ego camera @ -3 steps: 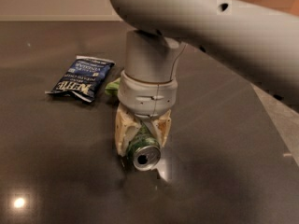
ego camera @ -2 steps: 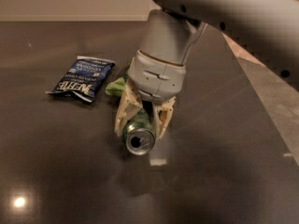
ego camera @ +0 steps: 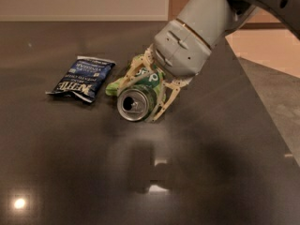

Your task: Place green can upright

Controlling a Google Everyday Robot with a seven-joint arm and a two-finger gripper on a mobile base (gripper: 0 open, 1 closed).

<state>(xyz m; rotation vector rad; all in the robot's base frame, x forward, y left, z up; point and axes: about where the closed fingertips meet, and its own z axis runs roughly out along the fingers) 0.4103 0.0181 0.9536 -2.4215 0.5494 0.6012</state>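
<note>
The green can is held in my gripper, tilted, with its silver pull-tab end facing the camera and slightly down. The two pale fingers are closed on its sides. The can hangs above the dark table, with its shadow and reflection on the surface below it. The grey wrist and arm reach in from the upper right.
A dark blue snack bag lies flat to the left of the can. A light green snack bag lies behind the can, mostly hidden by it. The table's right edge runs diagonally, with floor beyond it.
The gripper has lifted the can off the table and swung it up and back. The arm has tipped over to the right, so the can's end now faces the camera more.
</note>
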